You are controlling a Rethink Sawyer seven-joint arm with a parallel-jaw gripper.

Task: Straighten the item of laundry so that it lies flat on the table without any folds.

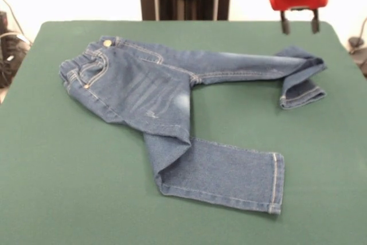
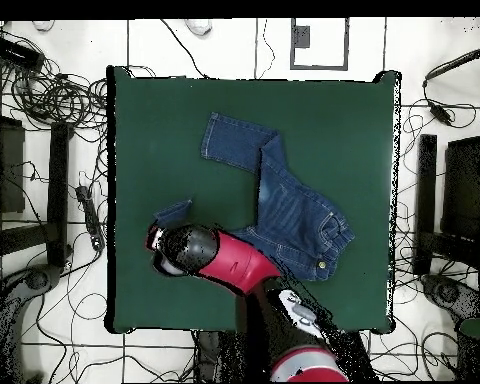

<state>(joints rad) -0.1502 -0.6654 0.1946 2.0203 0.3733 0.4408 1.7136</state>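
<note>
**Jeans still creased, hand raised over the far cuff**

You have the table [image 1: 51, 159] filling most of the front view, its dark green top much wider than the garment on it.

Next in size, the arm [image 2: 239, 262] reaches in from the robot's side of the table; from overhead its red and black links cover the stretch of the jeans between the waist and one cuff.

The jeans [image 1: 155, 90] lie near the middle of the table, not flat. In the front view the waistband with its brass button [image 1: 106, 43] sits toward the left of the jeans. One leg runs right from the waist, and its cuff end [image 1: 301, 81] is doubled back on itself. The other leg bends sharply at the knee [image 1: 169, 153] with a fold there, and its lower part lies toward the near edge of the table, the hem [image 1: 275, 183] lying flat.

Smallest, the hand [image 1: 299, 26] hangs above the table, just beyond the folded cuff of the jeans. You see its two dark fingertips [image 1: 284, 26] parted, with nothing between them and clear of the denim.
</note>
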